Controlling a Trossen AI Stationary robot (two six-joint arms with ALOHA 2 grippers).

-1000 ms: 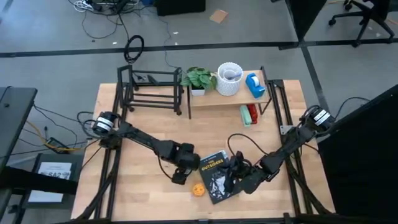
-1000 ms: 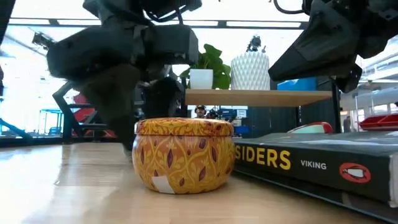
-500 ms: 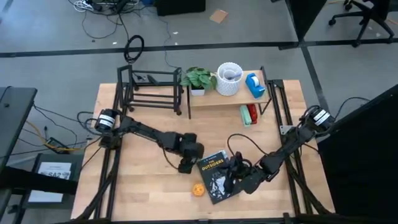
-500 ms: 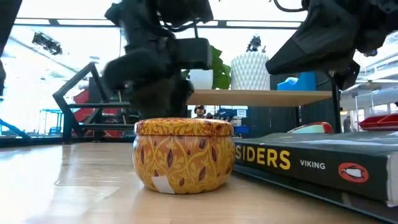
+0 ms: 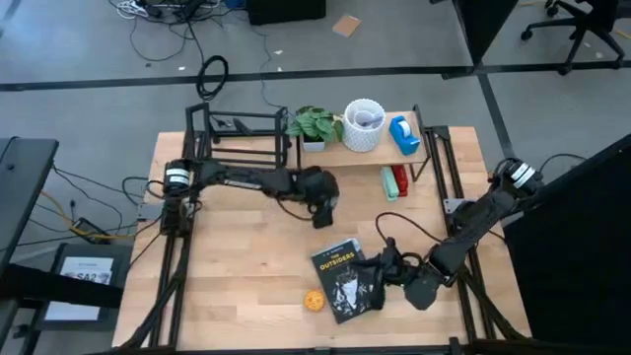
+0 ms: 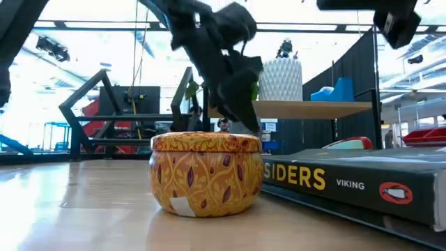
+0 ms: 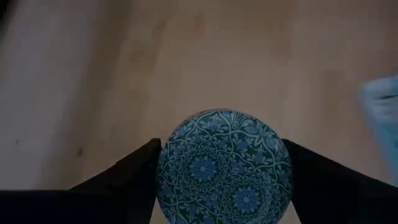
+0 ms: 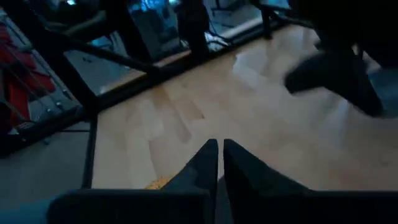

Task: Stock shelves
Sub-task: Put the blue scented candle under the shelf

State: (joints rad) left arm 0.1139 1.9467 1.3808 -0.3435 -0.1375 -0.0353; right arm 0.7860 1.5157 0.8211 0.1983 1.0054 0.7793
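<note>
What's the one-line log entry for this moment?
left gripper: shut on blue tin, near the shelf | right gripper: shut, empty, at book | orange tin: on table

Two dark jointed arms, each showing a silver-white ringed joint; black cable looping off right arm [image 5: 463,232]; fingers [image 8: 205,163] tapering, wedge-shaped.

Left pincer [image 7: 221,180] clamped, right pincer [image 8: 219,163] closed
</note>
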